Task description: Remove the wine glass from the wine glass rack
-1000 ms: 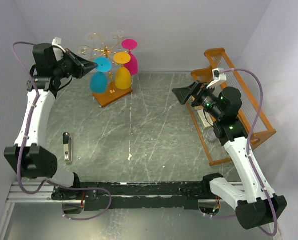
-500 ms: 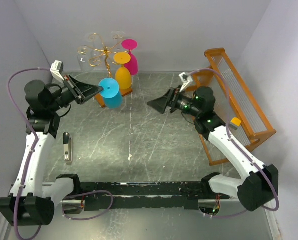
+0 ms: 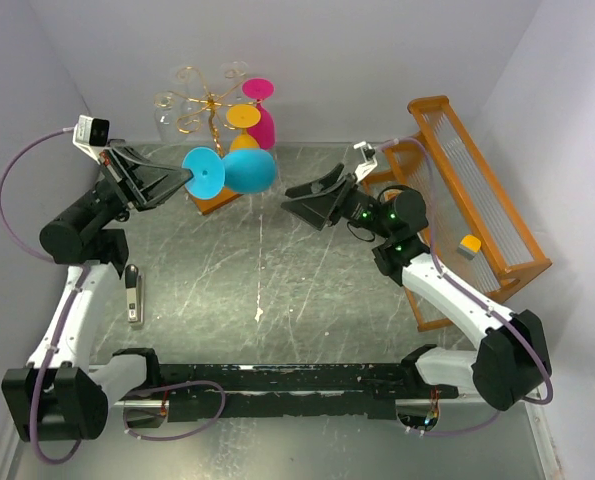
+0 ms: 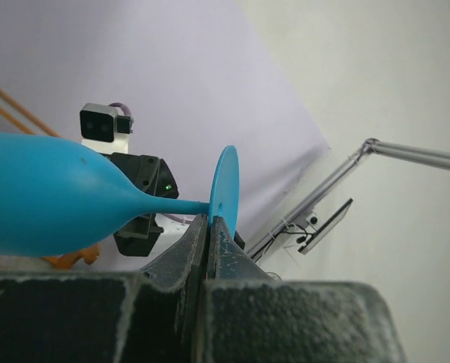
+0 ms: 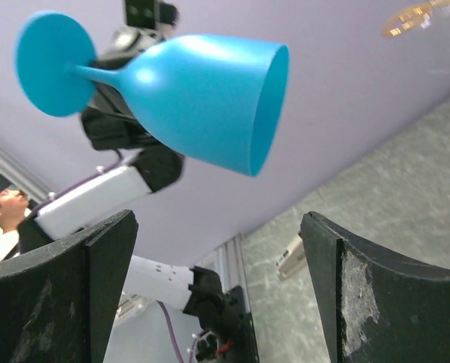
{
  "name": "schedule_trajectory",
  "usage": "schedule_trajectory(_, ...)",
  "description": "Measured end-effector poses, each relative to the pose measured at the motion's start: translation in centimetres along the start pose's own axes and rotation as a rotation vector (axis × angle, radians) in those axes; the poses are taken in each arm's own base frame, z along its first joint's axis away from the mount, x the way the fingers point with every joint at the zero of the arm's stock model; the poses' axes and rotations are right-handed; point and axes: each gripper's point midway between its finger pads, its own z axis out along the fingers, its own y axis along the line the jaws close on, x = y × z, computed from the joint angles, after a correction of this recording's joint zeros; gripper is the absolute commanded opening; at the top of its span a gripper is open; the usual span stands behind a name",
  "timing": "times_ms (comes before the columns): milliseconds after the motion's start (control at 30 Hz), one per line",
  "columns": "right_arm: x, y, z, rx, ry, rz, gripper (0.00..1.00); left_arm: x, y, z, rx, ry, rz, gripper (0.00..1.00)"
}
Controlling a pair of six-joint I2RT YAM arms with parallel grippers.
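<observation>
Grey marbled counter (image 3: 277, 290), pale lilac walls around it. We see the left pincer (image 3: 187, 178) clenched on the edge of the blue wine glass's foot; in the left wrist view the fingers (image 4: 181, 261) are shut tight, with the foot disc standing just past them. Glass is off the wine glass rack (image 3: 209, 103), held in the air on its side, foot left, open mouth right, on the near side of the rack. Right pincer (image 3: 295, 198) is released, jaws spread wide, pointing left at the bowl's mouth, close but apart. Yellow glass (image 3: 242, 117) and pink glass (image 3: 265, 125) hang upside down on the rack's right, clear glasses (image 3: 165, 112) on its left. Orange wooden-framed rack (image 3: 477, 190) sits at the right edge; a small black-and-silver object (image 3: 132, 293) lies at the left
</observation>
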Motion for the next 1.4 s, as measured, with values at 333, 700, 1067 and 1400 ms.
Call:
schedule_trajectory(333,-3.2,2.5,1.9,-0.216,-0.130,0.062,0.73,-0.6,0.5,-0.6,0.105,-0.042,-0.028,0.07)
schedule_trajectory(700,-3.6,4.0,2.7,-0.344,-0.147,0.119,0.73,-0.4,0.0,-0.4,0.134,-0.049,-0.044,0.07)
schedule_trajectory(1067,-4.0,3.4,2.6,-0.211,-0.149,0.063,0.81,0.4,-1.4,-0.5,0.161,-0.039,-0.023,0.07)
schedule_trajectory(1400,-3.9,4.1,2.9,-0.237,-0.133,0.046,0.67,0.2,-1.6,-0.4,0.172,-0.049,-0.024,0.07)
